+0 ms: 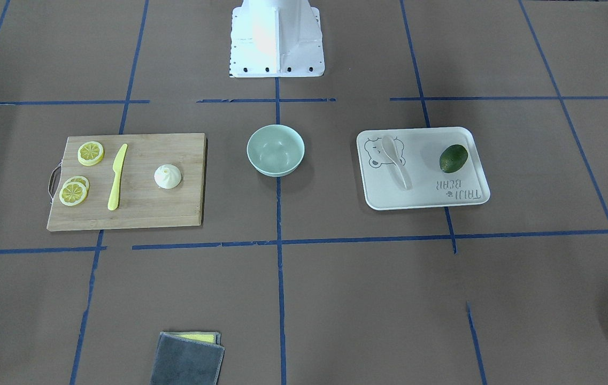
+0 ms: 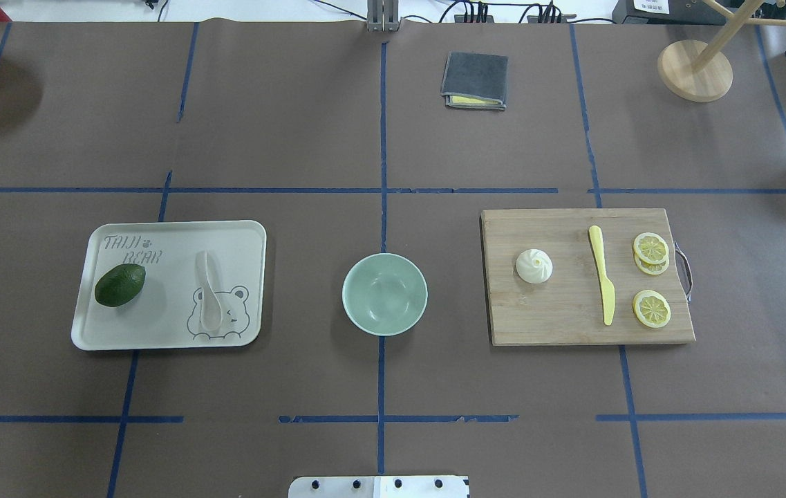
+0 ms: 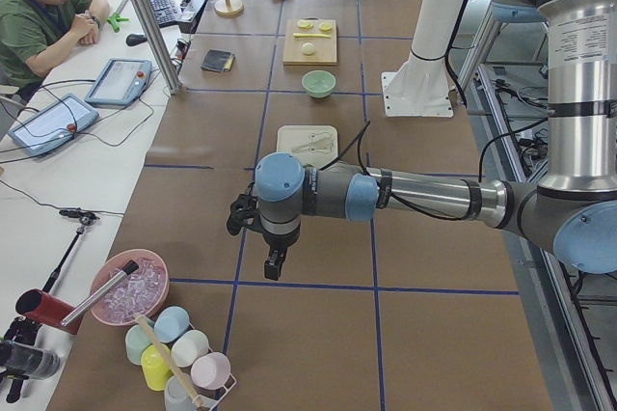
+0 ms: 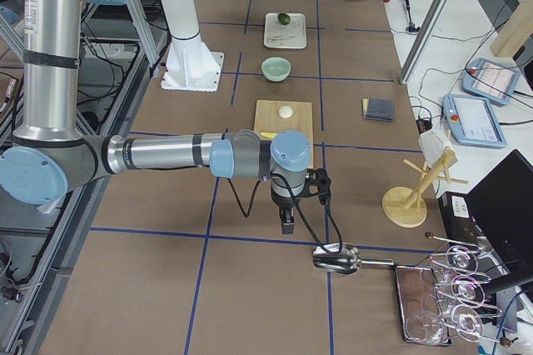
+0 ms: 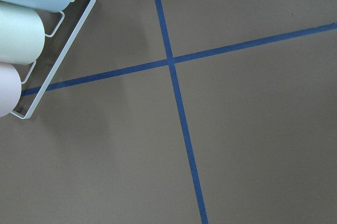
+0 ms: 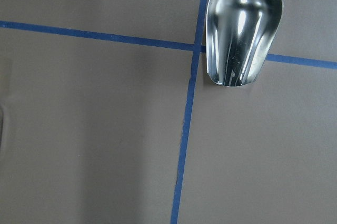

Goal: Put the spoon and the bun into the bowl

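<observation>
The off-white spoon [image 2: 209,297] lies on the white bear tray [image 2: 164,325], also in the front view [image 1: 395,160]. The white pleated bun [image 2: 534,266] sits on the wooden cutting board [image 2: 558,318], also in the front view [image 1: 167,176]. The mint-green bowl [image 2: 384,294] stands empty between them at the table's middle [image 1: 275,151]. My left gripper [image 3: 274,264] hangs over the table's left end, far from the tray. My right gripper [image 4: 287,222] hangs over the right end, beyond the board. Both show only in side views; I cannot tell if they are open or shut.
An avocado [image 2: 119,285] lies on the tray. A yellow knife [image 2: 601,280] and lemon slices [image 2: 651,247] lie on the board. A folded grey cloth [image 2: 474,79] is at the far side. A metal scoop [image 6: 242,29] lies under the right wrist; a cup rack [image 5: 31,34] stands near the left.
</observation>
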Available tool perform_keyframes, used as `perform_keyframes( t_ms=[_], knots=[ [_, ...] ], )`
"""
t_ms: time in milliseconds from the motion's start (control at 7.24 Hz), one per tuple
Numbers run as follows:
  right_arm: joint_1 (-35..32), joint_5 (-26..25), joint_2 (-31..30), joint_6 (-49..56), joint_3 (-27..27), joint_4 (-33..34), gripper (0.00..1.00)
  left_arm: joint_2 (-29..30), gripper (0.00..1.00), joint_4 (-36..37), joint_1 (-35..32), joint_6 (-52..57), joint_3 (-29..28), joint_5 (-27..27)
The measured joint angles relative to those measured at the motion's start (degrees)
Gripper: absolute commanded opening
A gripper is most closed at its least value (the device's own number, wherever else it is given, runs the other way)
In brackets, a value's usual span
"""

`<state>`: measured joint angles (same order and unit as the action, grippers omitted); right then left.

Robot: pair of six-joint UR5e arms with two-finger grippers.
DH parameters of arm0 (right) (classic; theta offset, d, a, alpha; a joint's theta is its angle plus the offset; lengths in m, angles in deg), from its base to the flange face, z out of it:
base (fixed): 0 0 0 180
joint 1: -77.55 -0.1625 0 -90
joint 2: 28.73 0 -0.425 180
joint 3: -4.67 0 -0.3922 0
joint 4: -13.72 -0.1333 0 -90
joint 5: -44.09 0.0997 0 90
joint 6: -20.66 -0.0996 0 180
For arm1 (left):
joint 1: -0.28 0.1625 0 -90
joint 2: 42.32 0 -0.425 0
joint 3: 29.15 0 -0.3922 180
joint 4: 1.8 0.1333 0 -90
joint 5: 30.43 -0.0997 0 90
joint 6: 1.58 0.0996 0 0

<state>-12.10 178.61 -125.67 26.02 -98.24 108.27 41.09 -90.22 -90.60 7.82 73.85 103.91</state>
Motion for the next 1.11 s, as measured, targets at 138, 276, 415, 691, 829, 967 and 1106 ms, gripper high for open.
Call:
perform_keyframes(
  t_ms=[138,276,415,691,829,967,1106],
  knots=[
    [0.0,0.0,0.0,0.0,0.0,0.0,1.0,0.0,1.0,0.0,0.0,0.0,0.1,0.0],
    [0.0,0.0,0.1,0.0,-0.3,0.0,1.0,0.0,1.0,-0.3,0.0,0.1,0.3,0.0],
    [0.0,0.0,0.2,0.1,-1.1,0.1,1.0,0.0,1.0,-1.6,0.0,0.1,0.3,0.0],
    [0.3,0.1,0.4,-0.1,-2.6,0.1,1.0,0.0,1.0,-7.9,1.1,0.0,0.4,-0.1],
    [0.5,0.2,0.7,-0.4,-3.1,-0.1,1.0,0.1,1.0,-13.1,1.8,-0.1,0.4,-0.1],
    [0.8,0.2,1.3,-0.5,-3.8,-0.7,1.0,0.2,1.0,-19.5,2.2,-0.1,0.1,-0.1],
    [1.0,0.1,2.7,-0.8,-3.6,-2.7,1.0,0.5,1.0,-27.3,2.5,-0.3,-0.5,-0.2]
  ],
)
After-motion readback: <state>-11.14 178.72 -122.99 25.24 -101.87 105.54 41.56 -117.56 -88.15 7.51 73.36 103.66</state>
